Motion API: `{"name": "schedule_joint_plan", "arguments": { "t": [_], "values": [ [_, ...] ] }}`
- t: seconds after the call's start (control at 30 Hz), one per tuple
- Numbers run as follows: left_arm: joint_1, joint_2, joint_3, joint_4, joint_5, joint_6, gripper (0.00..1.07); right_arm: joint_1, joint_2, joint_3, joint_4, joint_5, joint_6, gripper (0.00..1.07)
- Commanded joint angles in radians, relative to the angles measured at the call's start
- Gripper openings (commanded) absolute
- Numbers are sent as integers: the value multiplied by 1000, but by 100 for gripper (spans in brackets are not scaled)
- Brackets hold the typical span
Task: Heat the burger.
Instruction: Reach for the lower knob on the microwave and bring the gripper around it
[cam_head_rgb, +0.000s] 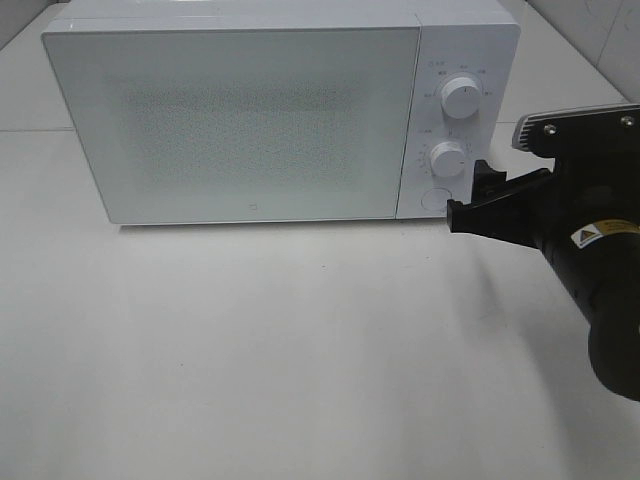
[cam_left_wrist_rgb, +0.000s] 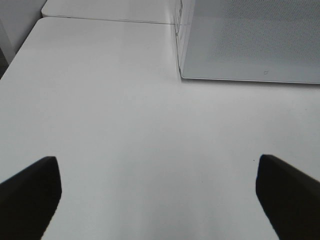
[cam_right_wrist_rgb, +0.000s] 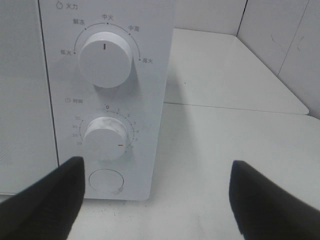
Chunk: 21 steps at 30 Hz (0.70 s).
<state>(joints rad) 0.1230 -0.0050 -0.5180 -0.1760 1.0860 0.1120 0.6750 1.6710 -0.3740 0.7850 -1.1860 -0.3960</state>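
**Burger out of sight, door shut**

My left pincer gapes wide and empty over the plain white table. The right pincer, also spread and empty, faces the white timer dial and round white push-button on the boxy white microwave. The burger is unseen, probably behind the mesh door, so I cannot tell its heading or axis. I expect it to be soft, light and squashable. Grip it low and gently.
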Motion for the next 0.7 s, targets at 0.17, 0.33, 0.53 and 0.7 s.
{"name": "schedule_joint_plan", "arguments": {
  "t": [0.17, 0.33, 0.53, 0.7],
  "values": [
    [2, -18, 0, -4, -13, -3, 98, 3, 68, -68, -3, -5, 4, 76],
    [2, -18, 0, -4, -13, -3, 98, 0, 104, -107, -6, -5, 4, 76],
    [2, -18, 0, -4, -13, -3, 98, 0, 164, -158, -7, 0, 18, 76],
    [2, -18, 0, -4, -13, -3, 98, -48, 208, -208, -69, 35, 80, 76]
  ]
}}
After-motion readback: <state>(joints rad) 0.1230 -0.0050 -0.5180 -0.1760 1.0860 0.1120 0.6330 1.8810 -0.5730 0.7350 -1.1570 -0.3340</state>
